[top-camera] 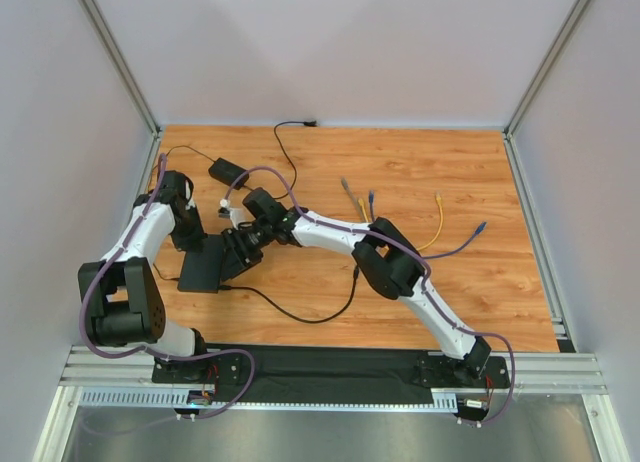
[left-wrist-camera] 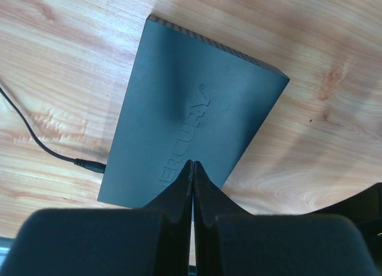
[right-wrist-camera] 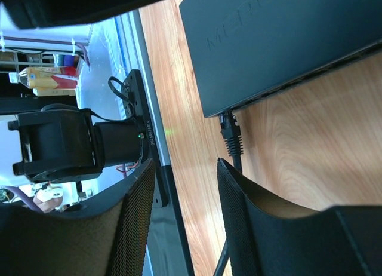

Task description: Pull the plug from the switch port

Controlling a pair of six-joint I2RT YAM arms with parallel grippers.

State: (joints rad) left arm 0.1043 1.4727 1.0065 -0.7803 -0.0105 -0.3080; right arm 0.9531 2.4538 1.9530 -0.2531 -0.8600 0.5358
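Black switch (top-camera: 202,272) lies near the wooden table's (top-camera: 500,282) left edge, open board rightward. The left gripper (left-wrist-camera: 192,168) is closed above it. Only the right wrist view shows the plug (right-wrist-camera: 230,129) seated; right gripper (right-wrist-camera: 185,165) spread nearby.

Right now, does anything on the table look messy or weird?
Yes. Several loose coloured cables lie scattered on the right of the table, ends free. The switch sits about square to the table's edges.
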